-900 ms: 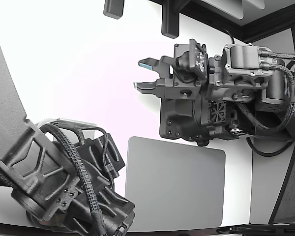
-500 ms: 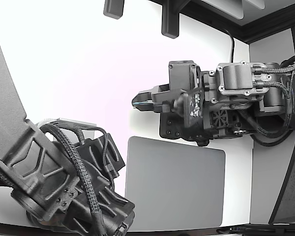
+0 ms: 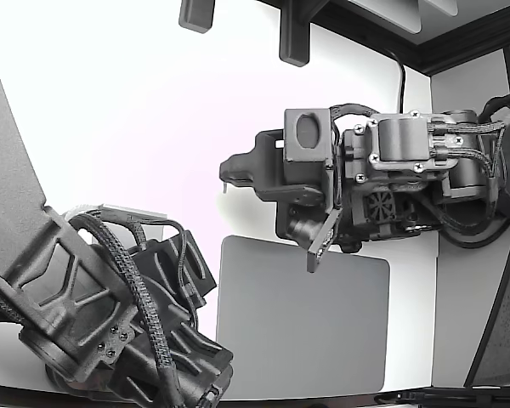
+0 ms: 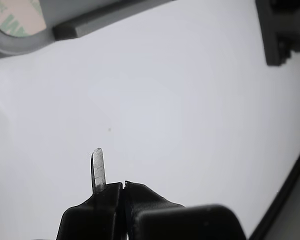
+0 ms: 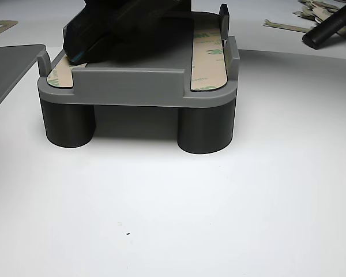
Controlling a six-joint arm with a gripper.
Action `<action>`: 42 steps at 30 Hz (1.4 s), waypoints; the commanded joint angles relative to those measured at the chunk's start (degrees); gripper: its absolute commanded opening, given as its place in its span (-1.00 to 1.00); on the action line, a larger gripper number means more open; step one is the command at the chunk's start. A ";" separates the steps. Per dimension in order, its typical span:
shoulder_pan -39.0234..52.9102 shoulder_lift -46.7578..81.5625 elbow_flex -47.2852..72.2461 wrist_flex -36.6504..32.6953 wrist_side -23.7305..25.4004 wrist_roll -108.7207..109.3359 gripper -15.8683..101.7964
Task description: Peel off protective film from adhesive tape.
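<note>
Tool (image 4: 123,186) pinched together on a thin film sliver (image 4: 98,170) above the white desk (image 4: 190,110); best carried clear, grip firm, before release.

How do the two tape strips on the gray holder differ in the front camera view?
In the other view, the strip on the right lies fully exposed along the gray holder, printed liner showing. The strip on the left shows only its near end; the rest is hidden under a dark arm part. Both are tan with rounded ends, lying flat in the holder's top.
</note>
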 commanded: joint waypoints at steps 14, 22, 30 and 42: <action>13.18 -26.19 -12.57 -3.25 16.79 -2.81 -0.91; 17.58 -31.38 -14.77 -4.66 20.74 0.44 -0.91; 21.09 -32.52 -13.10 -6.77 24.43 3.69 -0.91; 21.88 -33.49 -9.84 -12.74 25.40 3.52 -0.90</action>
